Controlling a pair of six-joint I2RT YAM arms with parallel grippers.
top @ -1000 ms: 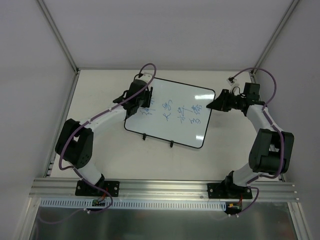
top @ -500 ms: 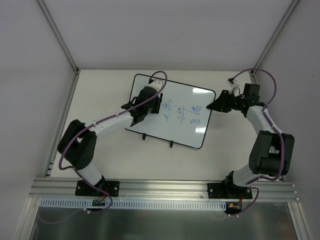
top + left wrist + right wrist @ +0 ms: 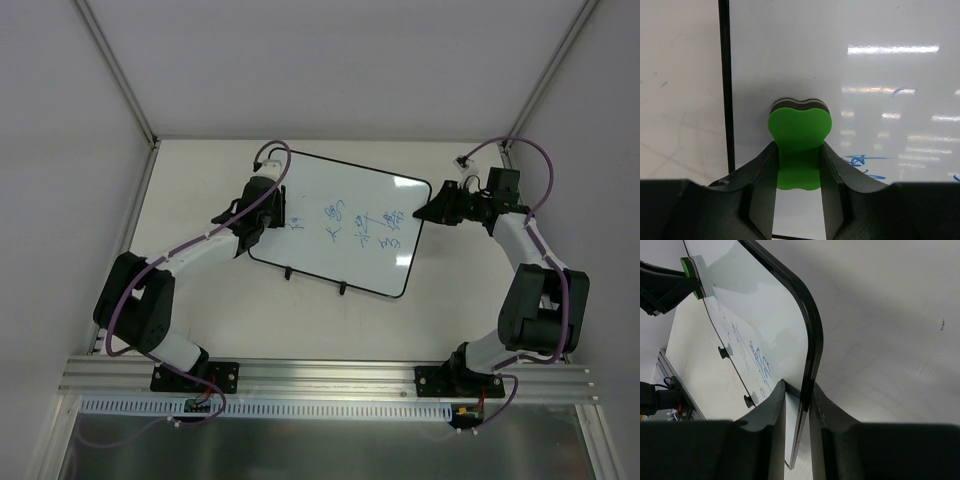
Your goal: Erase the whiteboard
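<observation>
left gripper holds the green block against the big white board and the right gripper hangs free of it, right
Not quite. The right gripper is not free: it clamps the black-rimmed white rectangular whiteboard by its edge, as the right wrist view shows. The left gripper does hold the small green block against the board.

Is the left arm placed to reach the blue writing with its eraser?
Probably yes: the left gripper holds the green eraser on the whiteboard near its left edge, bare board lies between it and the blue writing, and the right gripper only clamps the right rim.
</observation>
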